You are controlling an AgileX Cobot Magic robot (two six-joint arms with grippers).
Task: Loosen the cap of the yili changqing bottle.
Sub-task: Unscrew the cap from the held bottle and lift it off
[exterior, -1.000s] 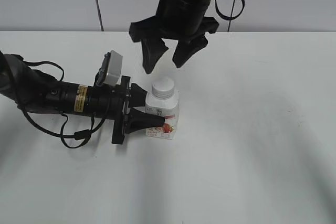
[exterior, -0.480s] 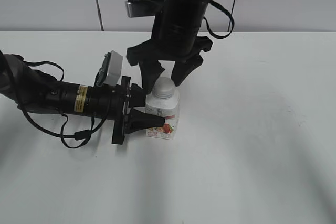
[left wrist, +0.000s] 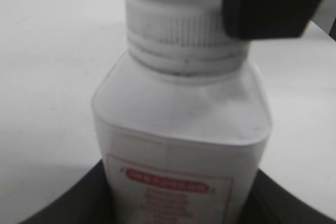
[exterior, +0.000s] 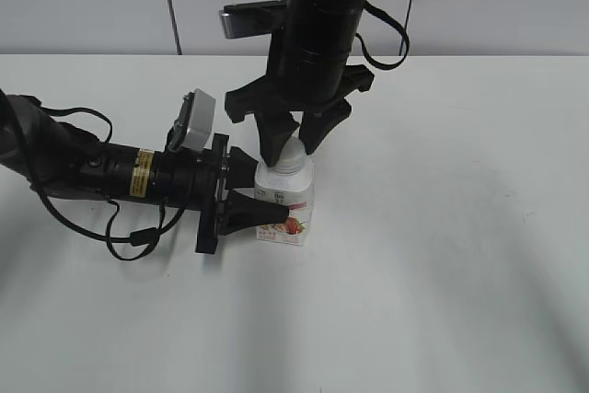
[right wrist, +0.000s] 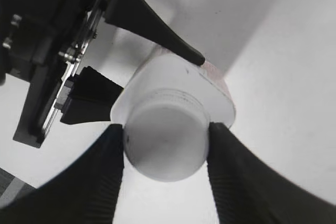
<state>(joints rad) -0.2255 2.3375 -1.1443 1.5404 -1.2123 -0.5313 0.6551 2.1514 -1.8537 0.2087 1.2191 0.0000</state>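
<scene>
While left tool pinches yili changqing bottle, right tool pinches cap; contents hidden.

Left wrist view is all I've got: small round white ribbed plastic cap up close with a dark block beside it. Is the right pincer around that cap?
Observer: Yes. In the right wrist view the right pincer has one finger on each side of the small round white ribbed plastic cap.
Operator: Are they touching it?
Observer: The fingers sit right at the cap's sides; firm contact cannot be told.
Operator: Is the bottle held?
Observer: The exterior view shows the left pincer clamping the small squat white plastic bottle with the strawberry label from the side, upright on the white table.
</scene>
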